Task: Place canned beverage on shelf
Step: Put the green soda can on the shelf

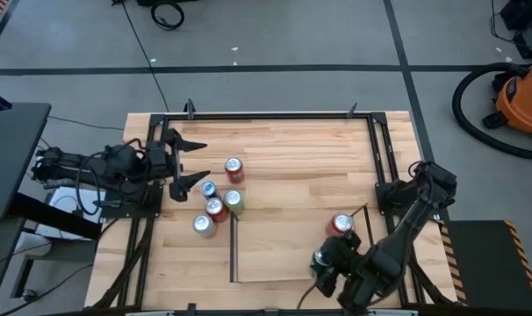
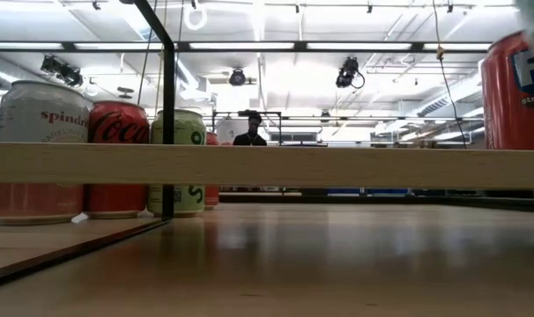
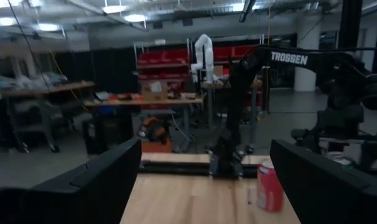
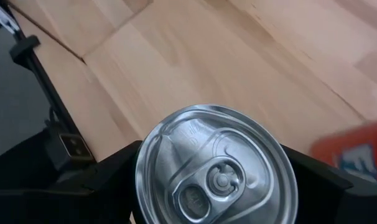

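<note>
Status: partly done, by my judgement. One red can (image 1: 341, 225) stands upright on the shelf (image 1: 283, 237), near its right edge; five more cans (image 1: 217, 207) are clustered on the tabletop (image 1: 275, 145) just left of the shelf, not yet placed. Right gripper (image 1: 323, 263) is at the shelf's front right w/ its fingers (image 4: 114, 165) clamped on a silver-topped can (image 4: 216, 165), upright, centred between them, just beside the red can; whether it's touching the shelf can't be told. Left gripper (image 1: 194, 164) hovers by the cluster, fingers apart, holding nothing. Remaining: set down, release, then the rest.
</note>
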Tool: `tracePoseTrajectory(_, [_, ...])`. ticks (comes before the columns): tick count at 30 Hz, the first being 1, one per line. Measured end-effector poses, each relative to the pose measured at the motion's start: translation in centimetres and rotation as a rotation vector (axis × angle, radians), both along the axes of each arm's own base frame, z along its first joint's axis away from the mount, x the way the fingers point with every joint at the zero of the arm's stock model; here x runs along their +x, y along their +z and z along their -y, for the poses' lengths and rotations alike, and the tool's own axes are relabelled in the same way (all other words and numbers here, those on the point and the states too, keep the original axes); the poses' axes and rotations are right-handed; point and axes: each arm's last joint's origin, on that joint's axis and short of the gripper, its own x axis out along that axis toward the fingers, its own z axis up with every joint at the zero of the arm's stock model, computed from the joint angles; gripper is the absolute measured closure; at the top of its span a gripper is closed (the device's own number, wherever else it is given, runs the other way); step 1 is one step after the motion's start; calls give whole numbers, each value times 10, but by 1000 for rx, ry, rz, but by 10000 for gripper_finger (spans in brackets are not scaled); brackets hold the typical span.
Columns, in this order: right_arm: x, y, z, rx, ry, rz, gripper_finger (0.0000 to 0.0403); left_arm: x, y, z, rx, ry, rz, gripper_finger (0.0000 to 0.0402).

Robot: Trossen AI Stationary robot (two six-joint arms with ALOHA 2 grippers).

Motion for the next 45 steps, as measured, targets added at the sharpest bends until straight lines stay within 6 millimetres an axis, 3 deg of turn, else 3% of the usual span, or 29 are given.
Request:
tracePoseTrajectory(9, [-20,-3,-12,-85,53,-7,82,24,-10,8,-131,-90,-35,33])
tracePoseTrajectory(15, [-29,-28,-22,-192,68,-121,82,39,-13,27,-139,-179,-24,33])
tracePoseTrajectory(27, [-54,-41,-34,-268,-19,-94,82,48,-16,52,-158,-258,12,33])
tracePoseTrajectory(36, [-54,-64,-39,-320,-101,-131,82,54,-17,61,-182,-289,40,33])
tracePoseTrajectory(45, [-56,-64,-39,-313,-121,-137,81,57,-21,63,-203,-270,25,33])
